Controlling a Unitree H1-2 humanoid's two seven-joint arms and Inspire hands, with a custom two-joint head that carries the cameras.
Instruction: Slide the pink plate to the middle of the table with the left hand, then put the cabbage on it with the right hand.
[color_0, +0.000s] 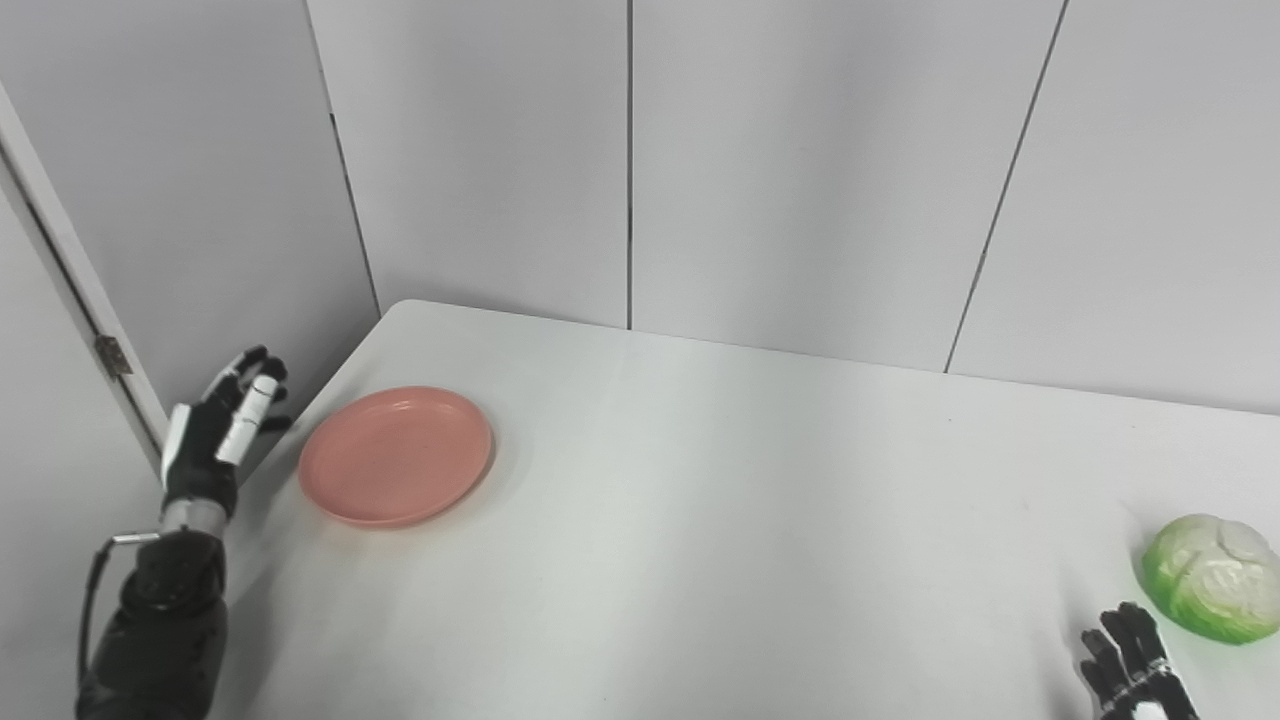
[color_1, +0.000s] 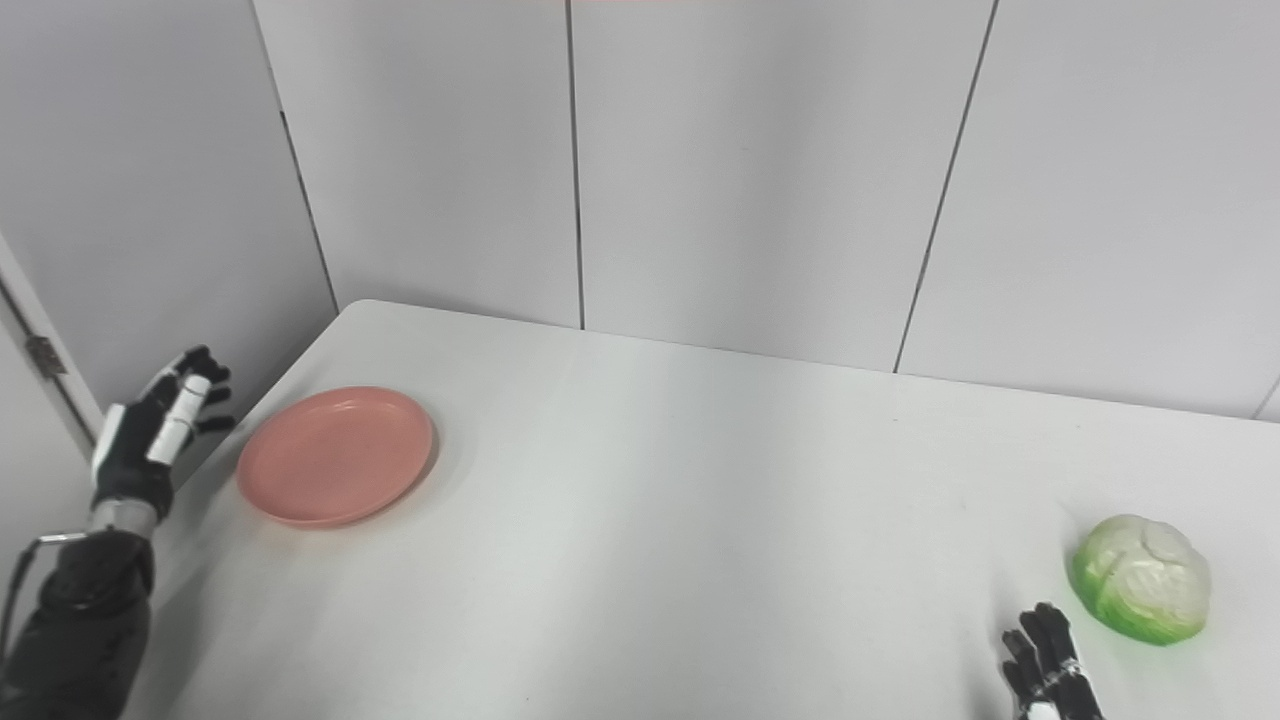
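Plate (color_0: 395, 456): pink, at 9 o'clock, unmoved.
Left hand (color_0: 215, 432): fingers spread, empty, beside it, poised to push.
Cabbage (color_0: 1213, 577): 4 o'clock.
Right hand (color_0: 1130, 667): fingers apart, empty, waiting.

Wide bare table (color_0: 760, 520) stretches between pink plate (color_0: 396, 455) and cabbage (color_0: 1213, 577), open for both hands; wall panels (color_0: 800, 170) close the far edge.

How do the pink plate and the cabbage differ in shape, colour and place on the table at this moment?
The pink plate is flat, shallow and plain salmon pink; the cabbage is a rounded lump, green at the base and whitish on top. The plate lies near the table's left edge beside the left hand; the cabbage sits far right, close to the right hand. Neither is touched by a hand.
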